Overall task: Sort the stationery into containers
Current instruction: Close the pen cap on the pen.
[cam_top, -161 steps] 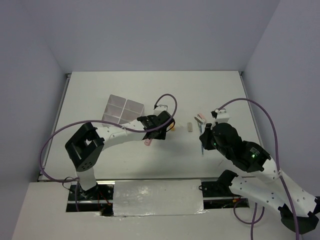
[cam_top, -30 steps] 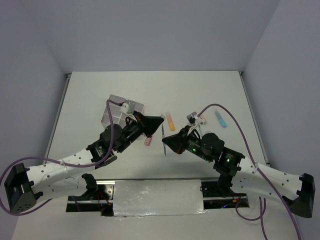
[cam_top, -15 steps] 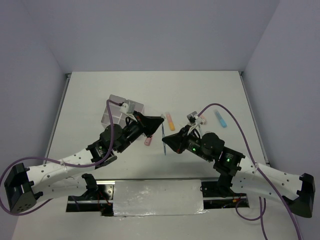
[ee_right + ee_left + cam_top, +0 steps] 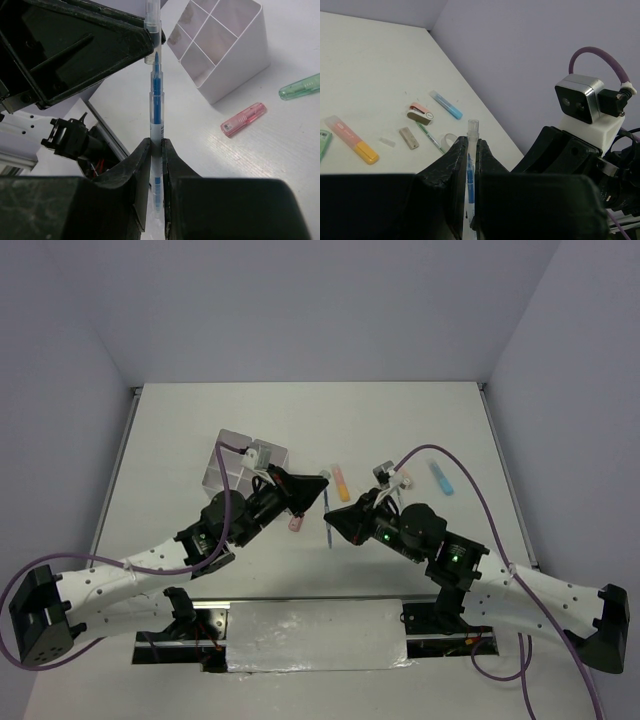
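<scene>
Left pincer (image 4: 471, 145) and right pincer (image 4: 156, 145) both clamp shut on one pen (image 4: 156, 95), held in the air beside the box (image 4: 240, 55) (visible compartments look empty), so sorting seems barely begun: pink marker (image 4: 243, 120), green marker (image 4: 300, 86) and blue marker (image 4: 446, 104) lie loose outside it.

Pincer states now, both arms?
Left pincer: closed on the blue pen.
Right pincer: closed on the same blue pen.

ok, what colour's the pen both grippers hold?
The pen is clear with a blue core; shows best in right wrist view.
</scene>
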Available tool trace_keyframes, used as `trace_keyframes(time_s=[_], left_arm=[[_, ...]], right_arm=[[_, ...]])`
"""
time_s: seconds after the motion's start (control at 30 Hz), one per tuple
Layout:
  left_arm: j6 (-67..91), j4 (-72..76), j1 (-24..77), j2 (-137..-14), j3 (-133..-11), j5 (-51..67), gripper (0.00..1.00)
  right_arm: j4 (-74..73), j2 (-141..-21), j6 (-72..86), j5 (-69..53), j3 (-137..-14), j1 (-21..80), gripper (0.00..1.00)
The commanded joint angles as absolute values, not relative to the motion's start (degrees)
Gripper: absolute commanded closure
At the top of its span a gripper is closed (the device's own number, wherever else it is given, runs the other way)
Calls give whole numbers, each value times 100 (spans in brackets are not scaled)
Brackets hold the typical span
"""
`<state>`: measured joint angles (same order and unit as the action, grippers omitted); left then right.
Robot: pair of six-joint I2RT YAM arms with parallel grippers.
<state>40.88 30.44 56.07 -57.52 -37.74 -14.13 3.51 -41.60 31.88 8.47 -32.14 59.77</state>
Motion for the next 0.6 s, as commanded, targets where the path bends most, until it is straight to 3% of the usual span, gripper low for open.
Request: trace_keyframes(time_s=[0.0, 0.57], left_arm=[[4157, 3498, 5634, -5757, -3762, -1301, 100], [4280, 3560, 5634, -5792, -3559, -1318, 100]], right_arm=[[457, -4192, 3146, 1054, -3507, 6012, 100], [817, -4096, 3103, 1143, -3691, 6020, 100]])
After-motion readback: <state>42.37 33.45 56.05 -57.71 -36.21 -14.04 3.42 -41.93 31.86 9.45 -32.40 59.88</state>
